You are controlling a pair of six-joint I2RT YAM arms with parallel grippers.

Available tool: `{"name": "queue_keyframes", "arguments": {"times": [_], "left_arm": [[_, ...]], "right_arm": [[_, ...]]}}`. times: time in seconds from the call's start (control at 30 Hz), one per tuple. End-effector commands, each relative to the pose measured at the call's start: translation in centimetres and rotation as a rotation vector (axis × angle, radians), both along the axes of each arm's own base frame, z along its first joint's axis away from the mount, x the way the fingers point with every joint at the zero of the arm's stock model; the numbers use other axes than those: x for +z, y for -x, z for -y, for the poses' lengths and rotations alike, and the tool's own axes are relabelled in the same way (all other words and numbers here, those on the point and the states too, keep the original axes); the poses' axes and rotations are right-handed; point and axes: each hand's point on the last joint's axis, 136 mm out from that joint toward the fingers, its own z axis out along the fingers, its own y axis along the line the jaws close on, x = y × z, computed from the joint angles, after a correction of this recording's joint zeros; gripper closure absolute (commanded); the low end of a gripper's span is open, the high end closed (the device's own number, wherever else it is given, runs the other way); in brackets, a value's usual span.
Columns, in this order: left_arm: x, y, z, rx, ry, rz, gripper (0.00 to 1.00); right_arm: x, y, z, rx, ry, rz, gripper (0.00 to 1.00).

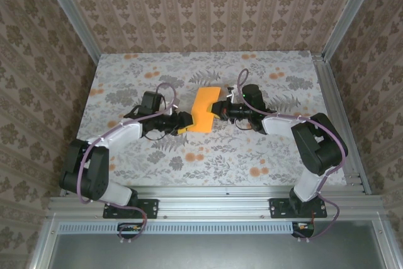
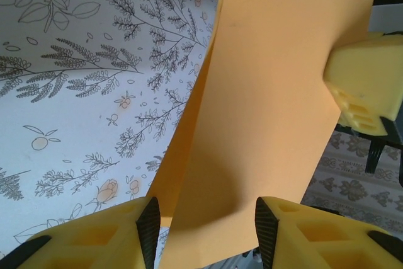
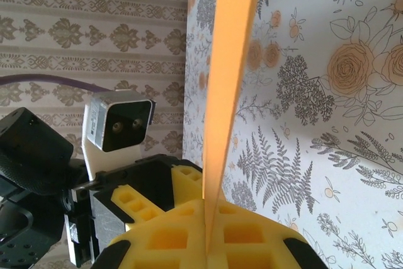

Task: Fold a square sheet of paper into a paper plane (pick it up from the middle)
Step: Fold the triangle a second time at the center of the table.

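Closest to the left wrist camera, the two yellow fingers of the left claw [image 2: 206,231] stand partly apart, their black pads [image 2: 149,231] on either side of the orange paper [image 2: 277,92], which passes through the gap with its flat face to the lens; neither pad visibly presses on it. The paper rises from that gap as a long folded strip with a second layer showing along its left edge. At its right edge a yellow finger of the right claw [image 2: 365,86] touches it. Behind lies the table [image 2: 75,124], covered in a pale cloth printed with grey leaves and small orange flowers. From the right wrist, the right claw [image 3: 206,218] is closed tight on the paper [image 3: 230,61], seen here edge-on as a thin orange line running up from between the fingers. To its left sits the pale camera box [image 3: 118,127] of the other arm, against patterned wallpaper [image 3: 94,29]. From above, the paper [image 1: 204,110] sits near the middle of the table [image 1: 252,155], between the left claw [image 1: 184,120] at its near end and the right claw [image 1: 217,108] at its right side.
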Motion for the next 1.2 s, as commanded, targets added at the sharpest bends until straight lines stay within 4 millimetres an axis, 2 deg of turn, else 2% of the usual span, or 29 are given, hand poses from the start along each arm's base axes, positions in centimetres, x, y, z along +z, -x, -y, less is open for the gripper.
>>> {"name": "queue_keyframes", "arguments": {"times": [0.0, 0.3, 0.7, 1.17], "left_arm": [[0.0, 0.5, 0.5, -0.014, 0.031, -0.019, 0.52], [2.4, 0.3, 0.9, -0.024, 0.060, 0.018, 0.53], [3.4, 0.8, 0.4, -0.026, 0.058, 0.027, 0.57], [4.4, 0.1, -0.4, -0.011, 0.081, 0.044, 0.64]], "right_arm": [[-0.1, 0.2, 0.2, 0.011, -0.019, 0.000, 0.93], [-1.3, 0.3, 0.6, 0.008, 0.013, -0.011, 0.93], [-2.7, 0.4, 0.9, 0.006, 0.046, -0.025, 0.93], [-2.6, 0.7, 1.0, 0.012, 0.031, -0.021, 0.94]]}}
